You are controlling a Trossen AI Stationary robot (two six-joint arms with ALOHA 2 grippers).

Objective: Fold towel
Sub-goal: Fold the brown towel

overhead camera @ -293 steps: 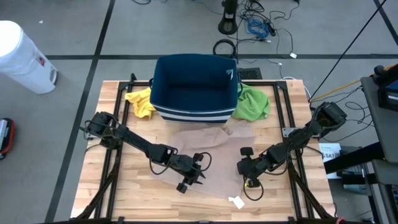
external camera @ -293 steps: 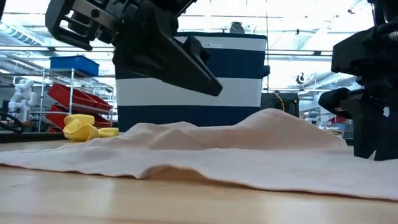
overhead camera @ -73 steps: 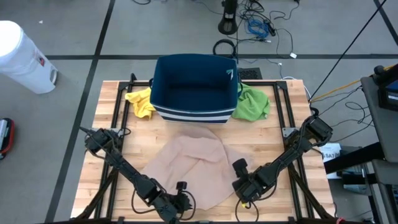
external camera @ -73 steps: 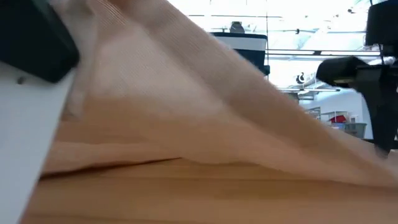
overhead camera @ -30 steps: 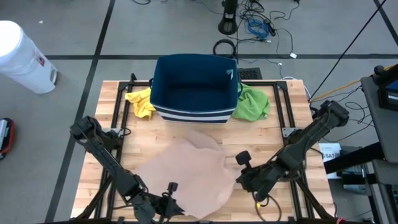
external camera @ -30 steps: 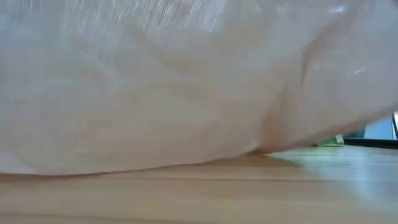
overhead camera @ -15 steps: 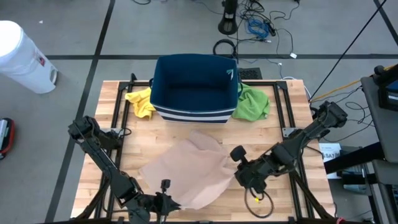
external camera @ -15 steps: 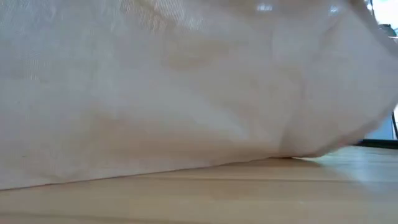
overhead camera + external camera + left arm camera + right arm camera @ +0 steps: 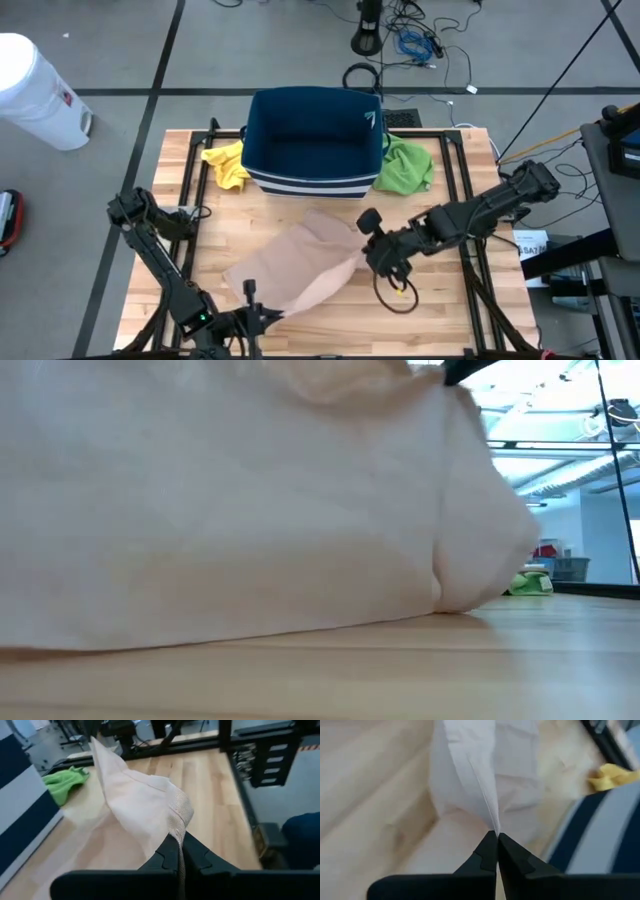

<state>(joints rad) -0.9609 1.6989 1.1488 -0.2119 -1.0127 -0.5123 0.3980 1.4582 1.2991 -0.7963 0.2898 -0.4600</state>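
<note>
A beige towel (image 9: 300,265) lies rumpled on the wooden table in front of the blue bin, and its near part is raised. It fills the low view (image 9: 230,510). My left gripper (image 9: 250,298) is at the towel's near left corner and is shut on it. My right gripper (image 9: 372,255) is at the towel's right side and is shut on it. Both holds show in the wrist views, the left one (image 9: 178,842) and the right one (image 9: 496,837). My left gripper pinches a hemmed edge of the towel (image 9: 179,822) between its two fingertips. The cloth rises from the fingers in a bunched fold, then slopes down onto the table beyond. My right gripper pinches a fold of the towel (image 9: 492,822) at its fingertips. The cloth is gathered into a crease at the fingers, lifted there, and spreads out toward the table beyond.
A blue bin with a white stripe (image 9: 315,140) stands at the table's far middle. A yellow cloth (image 9: 225,160) lies at its left and a green cloth (image 9: 405,165) at its right. A cable loop (image 9: 395,298) lies by the right gripper. Bare wood shows at the near right.
Both grippers have closed on the towel. My right gripper has gone toward the table's left and far edges, drawing the towel's right side in over the rest. My left gripper has shifted toward the left edge. The towel has become narrower.
</note>
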